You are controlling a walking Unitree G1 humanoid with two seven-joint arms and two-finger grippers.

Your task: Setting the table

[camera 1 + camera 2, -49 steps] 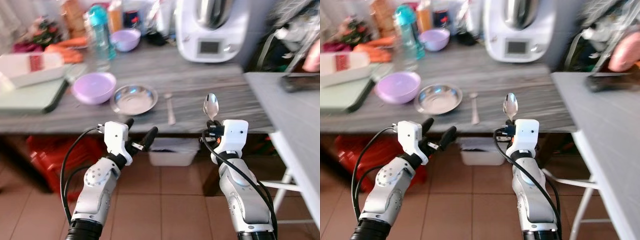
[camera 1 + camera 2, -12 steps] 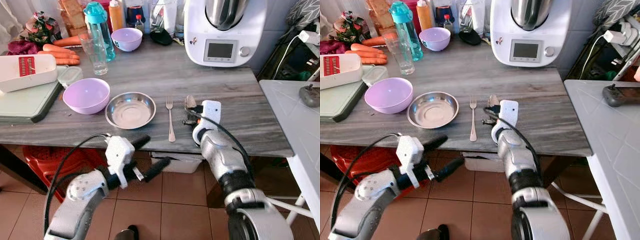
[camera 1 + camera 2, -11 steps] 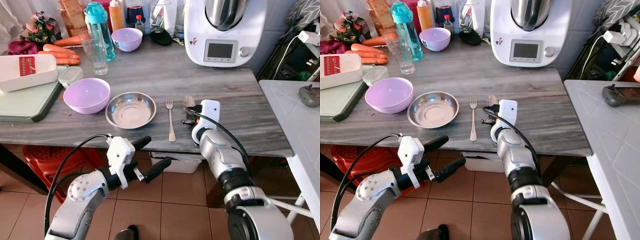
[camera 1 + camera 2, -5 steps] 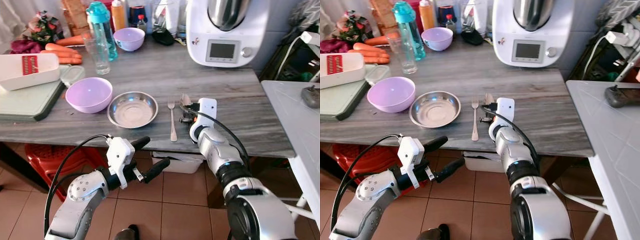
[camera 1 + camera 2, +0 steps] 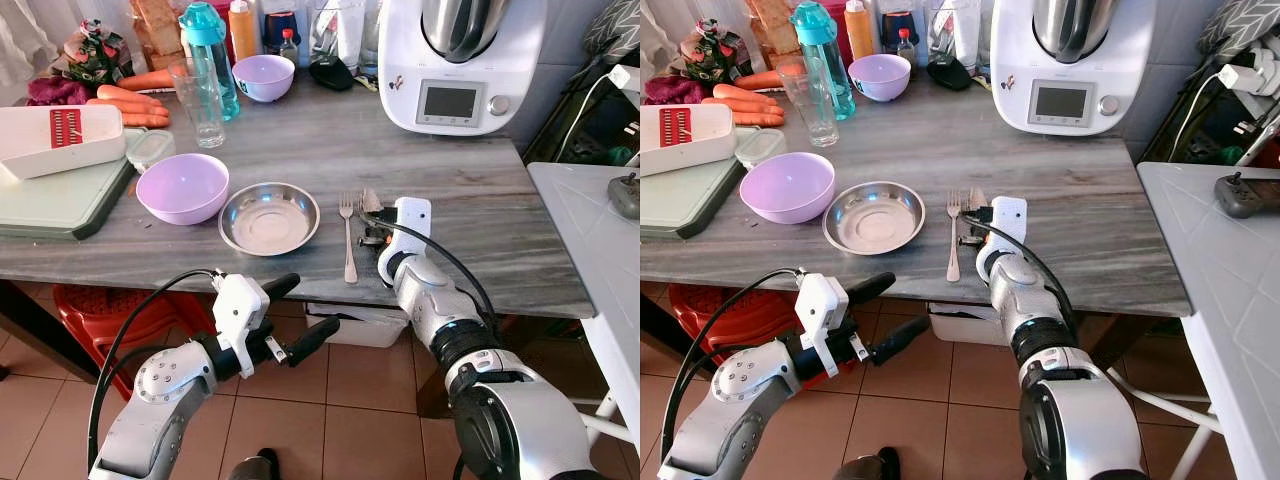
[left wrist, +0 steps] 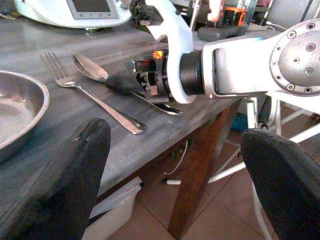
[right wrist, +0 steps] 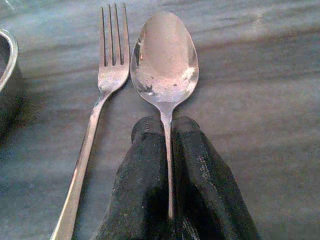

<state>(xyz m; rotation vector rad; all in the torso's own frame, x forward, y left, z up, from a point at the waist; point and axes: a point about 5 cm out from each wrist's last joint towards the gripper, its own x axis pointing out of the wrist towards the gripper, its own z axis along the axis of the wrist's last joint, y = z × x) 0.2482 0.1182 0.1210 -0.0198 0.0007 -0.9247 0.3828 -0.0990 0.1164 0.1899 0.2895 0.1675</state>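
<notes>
A metal spoon [image 7: 165, 55] lies flat on the grey table [image 5: 470, 220], just right of a metal fork [image 5: 347, 240] and parallel to it. My right gripper [image 7: 167, 125] is shut on the spoon's handle, low over the table near its front edge. A steel plate [image 5: 268, 217] sits left of the fork, and a purple bowl [image 5: 183, 187] left of that. My left gripper [image 5: 300, 315] hangs open below the table's front edge with nothing in it. In the left wrist view the fork [image 6: 90, 95], the spoon [image 6: 90, 67] and the right gripper show side on.
A white kitchen machine [image 5: 460, 60] stands at the back right. At the back left stand a glass [image 5: 203, 100], a blue bottle [image 5: 212, 50] and a small purple bowl [image 5: 262, 77]; a cutting board [image 5: 60, 200] lies left. A white table [image 5: 600, 230] stands right.
The right gripper, which held the spoon upright in front of the table, has brought it down onto the table and edged it left, closer to the fork. The left arm barely moved.
</notes>
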